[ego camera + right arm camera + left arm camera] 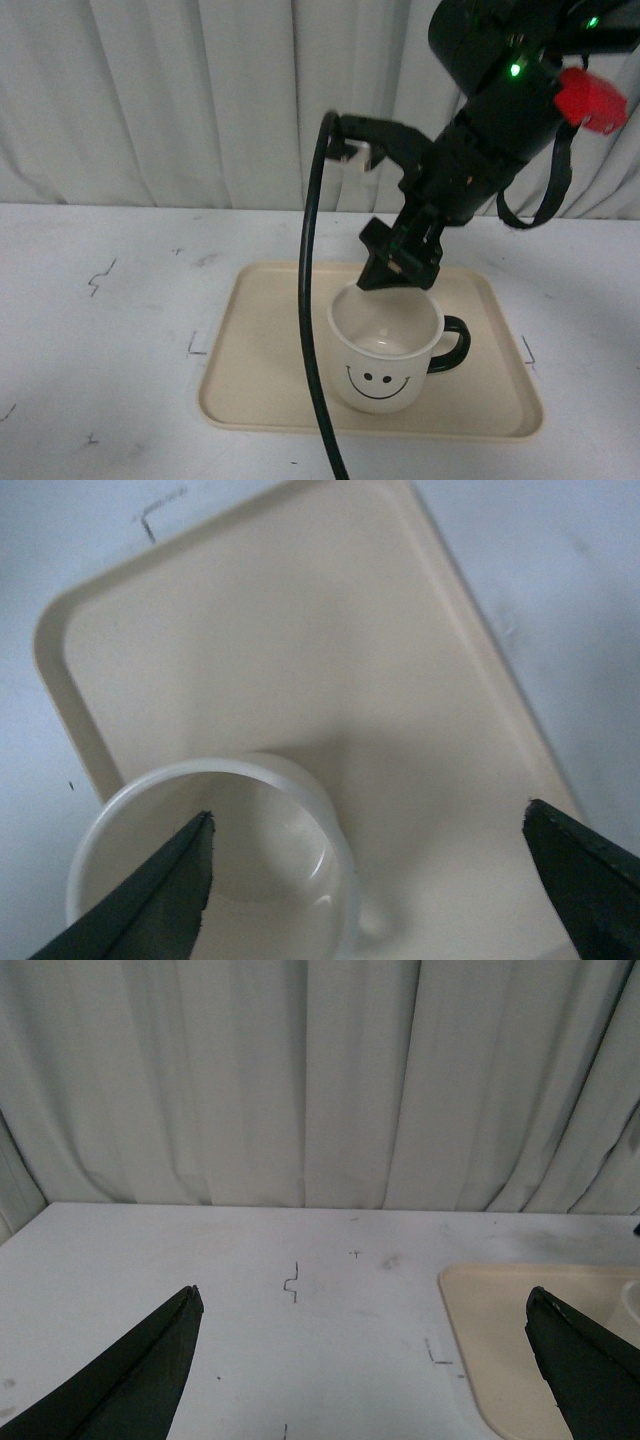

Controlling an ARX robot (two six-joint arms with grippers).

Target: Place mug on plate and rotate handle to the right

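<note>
The white mug point(385, 350) stands upright on the beige plate point(260, 380), its smiley face turned to the front. Its black handle point(452, 345) points to the right. My right gripper point(400, 262) is opening around the mug's far rim. From the right wrist view the mug point(215, 865) sits at my right gripper point(368, 820), one finger inside its opening, with the plate point(300, 630) spread beneath. My left gripper point(365, 1295) is open over bare table, with the plate's corner point(500, 1310) beside one finger. The handle is hidden in both wrist views.
A thick black cable point(312, 330) hangs from the right arm and crosses in front of the plate's left part. Small black marks point(100, 275) dot the white table. A pale curtain point(200, 100) closes off the back.
</note>
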